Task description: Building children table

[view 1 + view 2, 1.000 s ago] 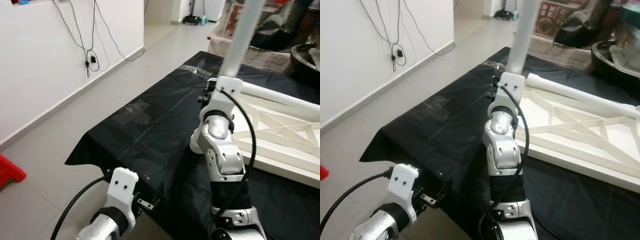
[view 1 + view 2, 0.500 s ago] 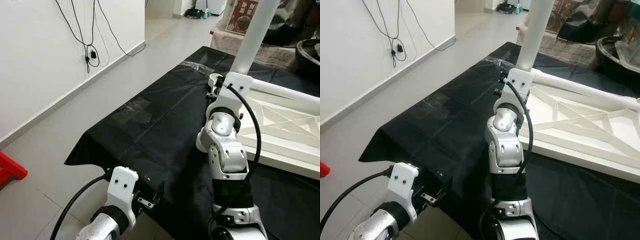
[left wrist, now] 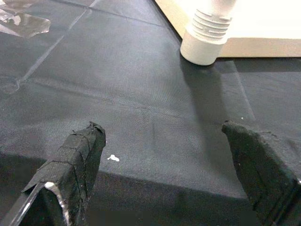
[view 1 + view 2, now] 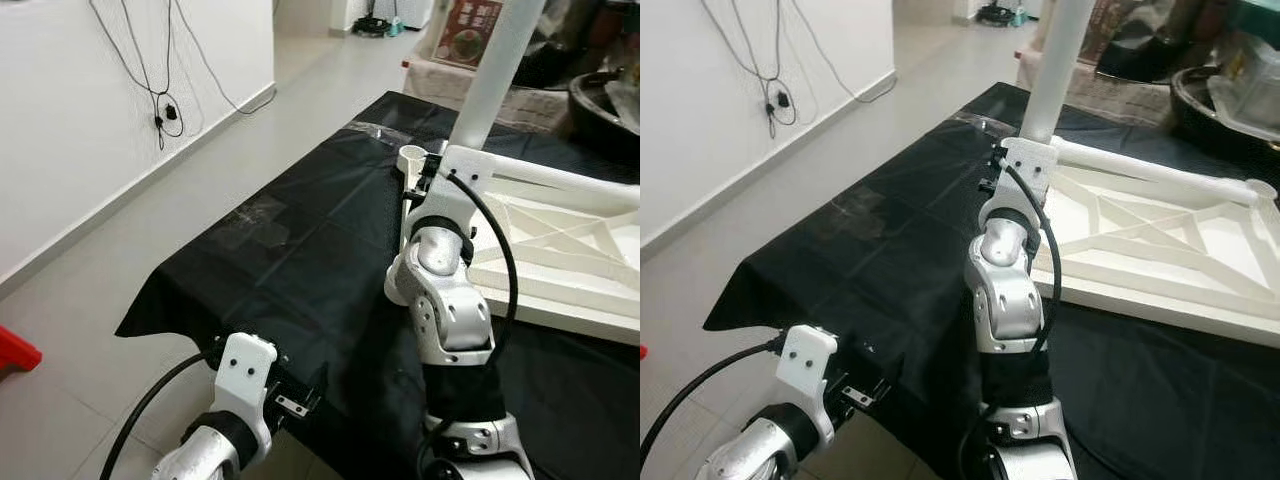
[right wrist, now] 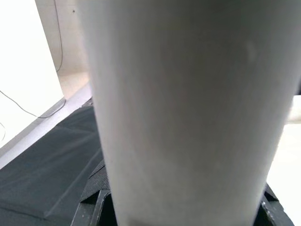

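A white tabletop frame (image 4: 560, 250) lies upside down on a black sheet (image 4: 250, 290) on a table. My right gripper (image 5: 183, 212) is shut on a white table leg (image 4: 492, 75), held nearly upright over the frame's near-left corner. A white round socket (image 4: 410, 158) sits at the frame's far-left corner, just left of my right wrist. In the right wrist view the leg (image 5: 188, 108) stands between black fingertips (image 5: 94, 205). My left gripper (image 3: 164, 155) is open and low over the sheet's front edge, facing a white threaded piece (image 3: 207, 37) by the frame's corner.
A white wall with hanging cables (image 4: 165, 100) runs along the left. A red object (image 4: 15, 352) lies on the tiled floor at far left. Dark household items (image 4: 600, 90) crowd the back right. Clear tape patches (image 4: 262, 215) stick to the sheet.
The whole view has shifted a little. My right gripper keeps the leg, and the corner socket has come into sight beside its wrist. The left arm has not moved.
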